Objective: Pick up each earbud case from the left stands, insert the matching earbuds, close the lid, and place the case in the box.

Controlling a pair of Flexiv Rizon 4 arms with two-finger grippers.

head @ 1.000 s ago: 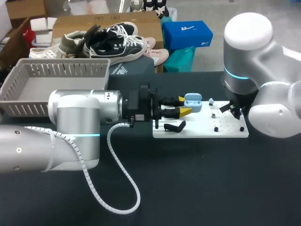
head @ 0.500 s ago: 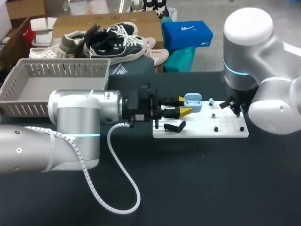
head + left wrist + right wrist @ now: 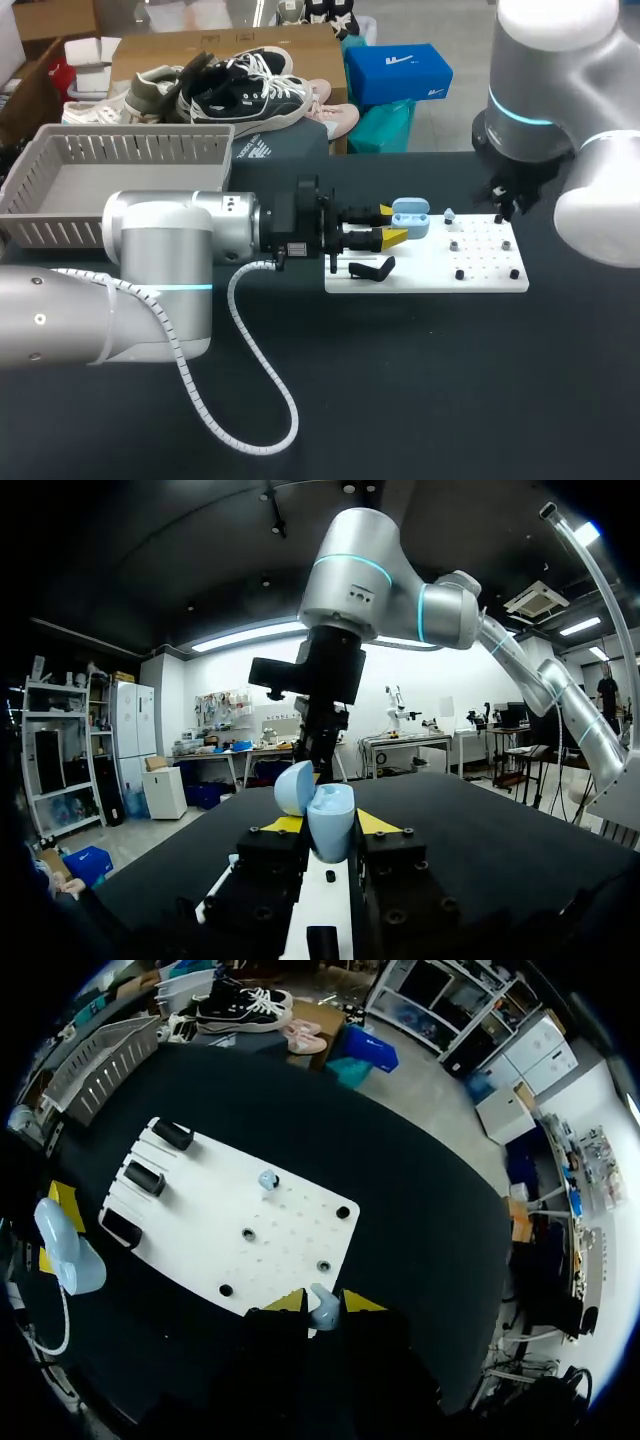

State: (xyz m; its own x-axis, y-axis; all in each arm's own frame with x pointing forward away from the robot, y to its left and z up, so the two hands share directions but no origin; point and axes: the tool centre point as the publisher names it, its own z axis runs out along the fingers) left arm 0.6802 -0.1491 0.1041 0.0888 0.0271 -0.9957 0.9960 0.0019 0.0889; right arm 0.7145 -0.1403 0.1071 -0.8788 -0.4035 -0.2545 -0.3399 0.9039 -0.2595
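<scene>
Light-blue earbud case (image 3: 410, 218) — lid open

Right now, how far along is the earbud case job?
Done: the blue case is off its stand, lid open, in the left gripper. In hand: the right gripper holds one earbud. Left: a second earbud sits on the white board; lid closing; no case shows in the grey basket.

One open blue earbud case (image 3: 410, 217), two pale earbuds (image 3: 268, 1179), three black stands (image 3: 146, 1177) on one white board (image 3: 430, 275), one grey basket (image 3: 140, 150) beside it.
</scene>
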